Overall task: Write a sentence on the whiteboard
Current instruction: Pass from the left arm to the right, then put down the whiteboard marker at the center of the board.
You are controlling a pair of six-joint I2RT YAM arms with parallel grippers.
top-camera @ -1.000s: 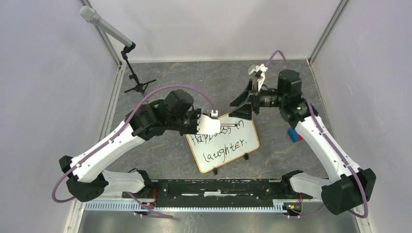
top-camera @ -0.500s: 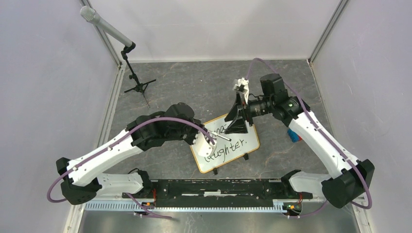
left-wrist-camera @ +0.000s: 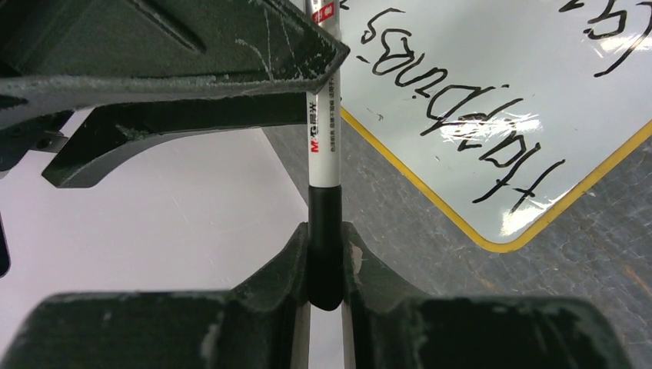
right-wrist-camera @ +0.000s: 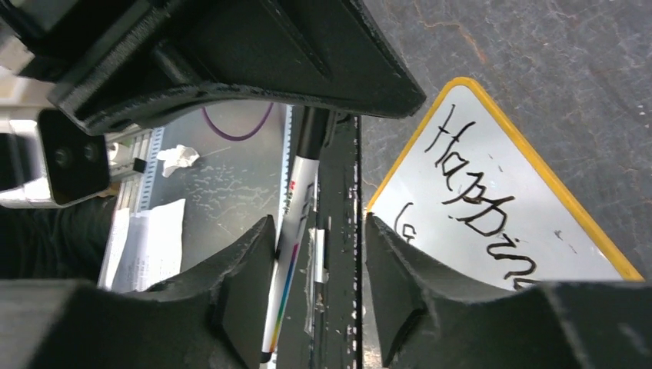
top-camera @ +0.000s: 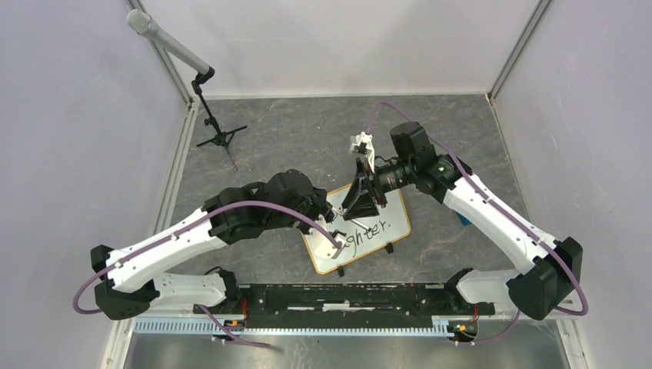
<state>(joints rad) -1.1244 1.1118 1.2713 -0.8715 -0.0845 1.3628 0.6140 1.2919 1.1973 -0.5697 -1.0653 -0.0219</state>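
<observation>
With the sentence (top-camera: 367, 231) seemingly finished on the whiteboard (top-camera: 394, 212), left fingers (left-wrist-camera: 284, 269) clamp the marker (left-wrist-camera: 324, 154), right fingers (right-wrist-camera: 238, 292) stand apart; only tidying seems left.

The whiteboard (top-camera: 388, 223) lies askew on the worktop (top-camera: 292, 131), beyond the arm bases and midway between the two arms. The left claw (left-wrist-camera: 324, 254) is over the board's left end, with a marker (left-wrist-camera: 324, 138) between its fingers. The right claw (right-wrist-camera: 315, 246) is over the far edge, close beside the left one. A microphone stand (top-camera: 215, 123) stands near the worktop's far left corner, well apart.
</observation>
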